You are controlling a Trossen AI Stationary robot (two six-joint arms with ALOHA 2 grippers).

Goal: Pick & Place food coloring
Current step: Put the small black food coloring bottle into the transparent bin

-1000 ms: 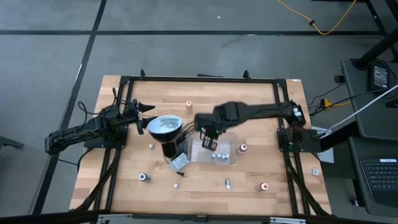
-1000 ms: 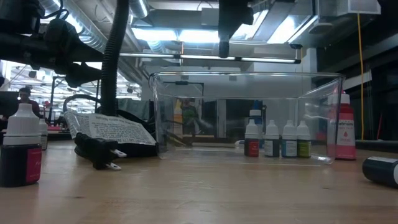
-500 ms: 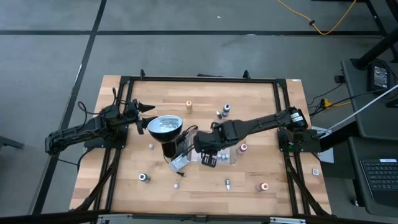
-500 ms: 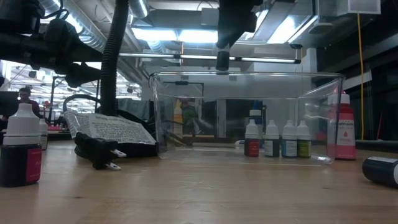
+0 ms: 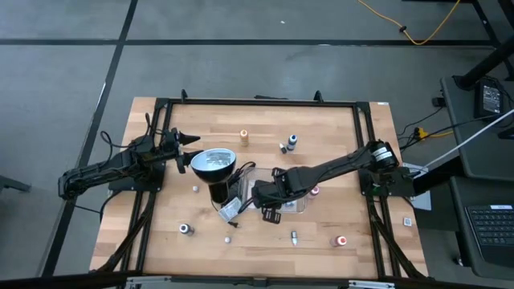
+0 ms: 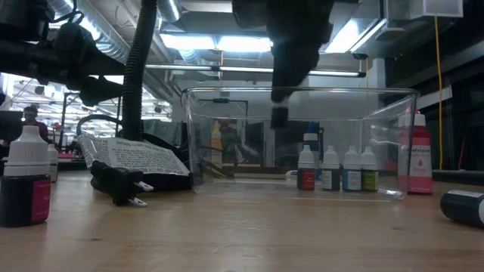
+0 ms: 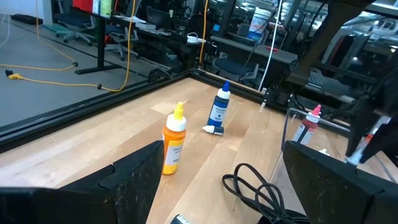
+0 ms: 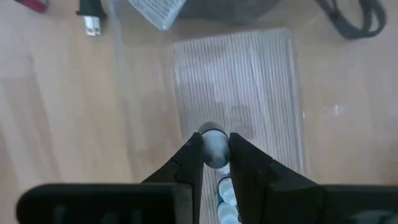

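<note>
My right gripper [image 5: 267, 207] reaches down into the clear plastic tray [image 6: 204, 136], shut on a tiny food coloring bottle [image 6: 279, 117] that has a pale round top. Several small bottles [image 6: 338, 169] stand on their bases at the tray's right end. Loose bottles stand on the table: orange [image 5: 244, 136], blue [image 5: 292, 141], red [image 5: 315, 191]. More stand near the front edge [image 5: 341, 240]. My left gripper [image 5: 191, 140] waits open at the table's left, nothing between its fingers. My right gripper pinches the tiny bottle between its two fingertips [image 8: 193, 152], just below its pale round top [image 8: 215, 138]. The fingers come steeply from above, pointing down. The bottle hangs upright below them, under the tray's rim and clear of the tray's floor.
A black lamp with a round silvery head [image 5: 212, 162] stands just left of the tray, its cord, plug [image 6: 121, 189] and paper tag [image 6: 136, 157] on the table beside it. A dark bottle [image 6: 26, 181] stands near left and another lies near right [image 6: 463, 205].
My right gripper, still shut on the tiny bottle, has gone down and toward the table's near edge. It was above the tray's rim and its fingertips and the bottle are now inside the tray.
</note>
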